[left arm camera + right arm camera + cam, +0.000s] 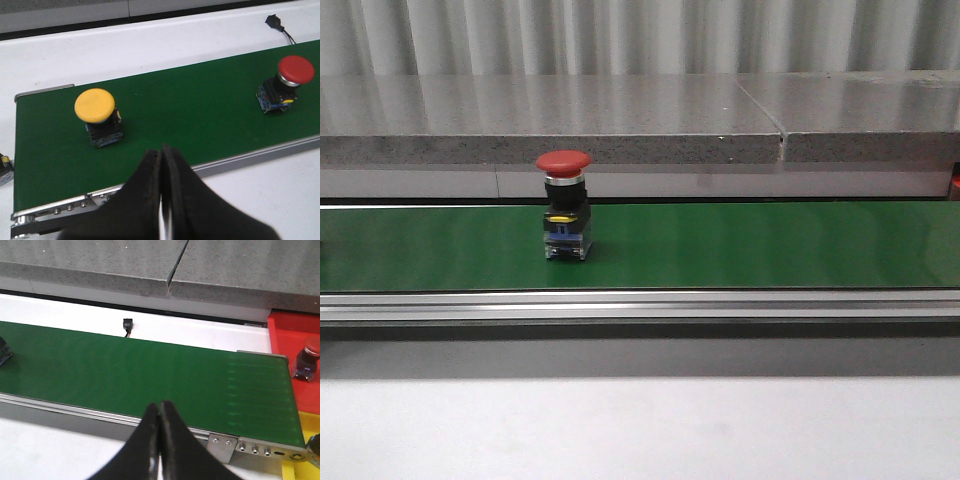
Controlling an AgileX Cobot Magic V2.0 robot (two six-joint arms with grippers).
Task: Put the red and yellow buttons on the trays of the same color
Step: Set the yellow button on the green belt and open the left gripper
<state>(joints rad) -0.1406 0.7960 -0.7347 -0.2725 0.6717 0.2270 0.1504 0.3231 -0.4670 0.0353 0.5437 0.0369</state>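
Note:
A red button (pixel 563 215) stands upright on the green belt (pixel 770 245), left of centre; no gripper shows in the front view. The left wrist view holds a yellow button (pixel 97 116) and the same red button (pixel 289 81), both on the belt (pixel 200 115). My left gripper (pixel 161 150) is shut and empty, over the belt's near rail, apart from both. My right gripper (pixel 160 406) is shut and empty near the belt's right end. Beyond that end lies the red tray (pixel 285 335) with another red button (pixel 305 360) on it. A yellow tray's corner (pixel 300 472) shows beside it.
A grey stone ledge (pixel 620 125) runs behind the belt, and a white table surface (pixel 640 430) lies in front. A small black connector (pixel 127 326) with a wire lies behind the belt. A small dark part (pixel 4 167) sits off the belt's left end.

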